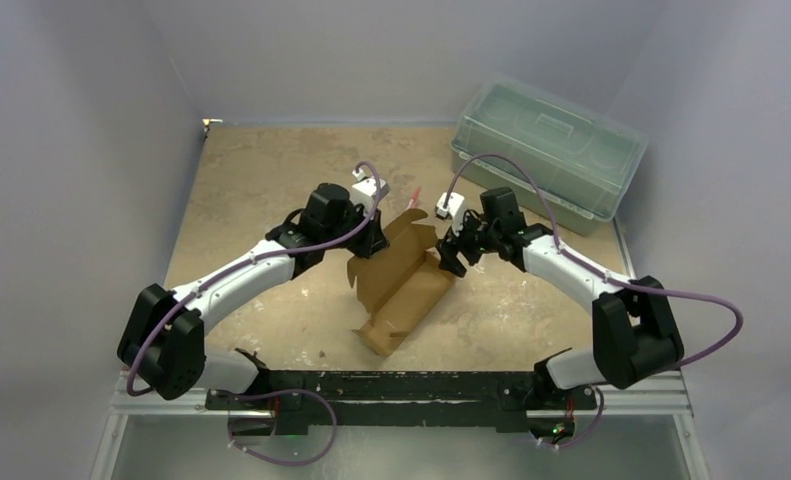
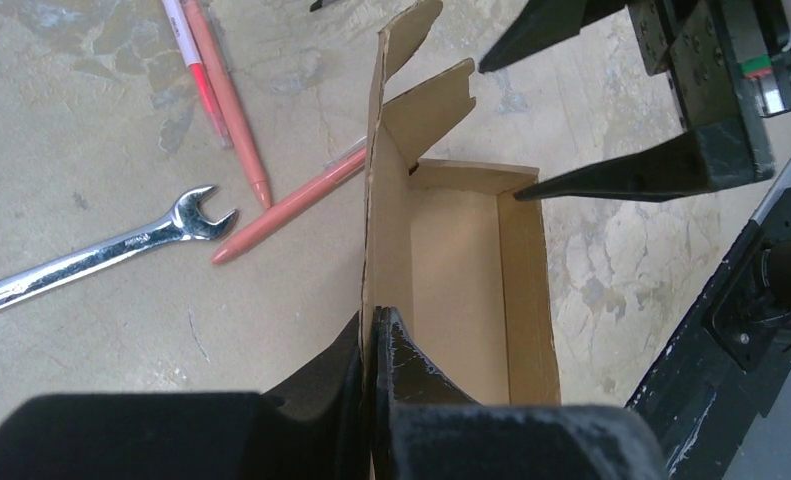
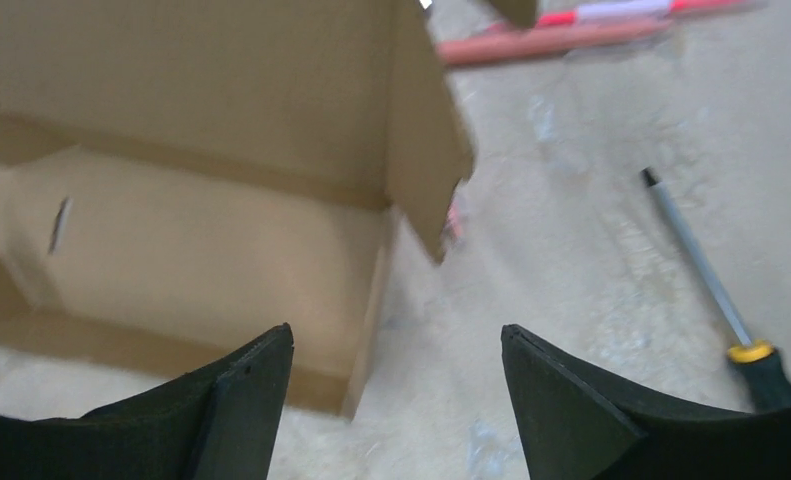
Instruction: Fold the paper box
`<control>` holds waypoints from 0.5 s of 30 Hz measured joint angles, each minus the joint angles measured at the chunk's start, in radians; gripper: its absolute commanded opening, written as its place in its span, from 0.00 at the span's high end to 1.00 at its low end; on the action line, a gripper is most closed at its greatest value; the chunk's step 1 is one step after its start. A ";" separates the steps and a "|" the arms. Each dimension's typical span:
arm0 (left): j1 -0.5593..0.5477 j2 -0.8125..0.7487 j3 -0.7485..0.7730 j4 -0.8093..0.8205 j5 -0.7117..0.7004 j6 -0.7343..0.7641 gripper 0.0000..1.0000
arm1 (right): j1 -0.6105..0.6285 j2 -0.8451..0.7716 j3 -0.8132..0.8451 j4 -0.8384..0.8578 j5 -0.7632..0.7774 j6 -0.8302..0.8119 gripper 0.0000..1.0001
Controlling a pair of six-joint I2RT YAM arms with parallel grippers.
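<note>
Top external: paper box (image 1: 403,290) half-formed at mid-worktop (image 1: 261,180), between both arms; green-tinted bin (image 1: 549,150) at the far right corner.
Left wrist: left gripper (image 2: 371,322) pinched tight on the box's upright side wall; wrench (image 2: 101,255), visible only here, and pens (image 2: 233,100) lie alongside.
Right wrist: right gripper (image 3: 396,335) spread wide, holding nothing, just off the box's end; screwdriver (image 3: 706,265) visible only here.
</note>
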 measured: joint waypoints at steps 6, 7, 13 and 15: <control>0.000 0.013 0.000 0.015 0.011 -0.003 0.99 | 0.072 0.055 0.000 0.146 0.152 0.062 0.39; 0.000 0.013 0.000 0.016 0.012 -0.003 0.99 | 0.086 0.071 0.000 0.158 0.172 0.067 0.41; 0.000 0.013 0.000 0.029 0.011 -0.005 0.97 | 0.117 0.131 0.000 0.167 0.240 0.085 0.73; 0.000 0.013 0.000 0.038 0.009 -0.008 0.96 | 0.117 0.133 0.000 0.170 0.257 0.091 0.89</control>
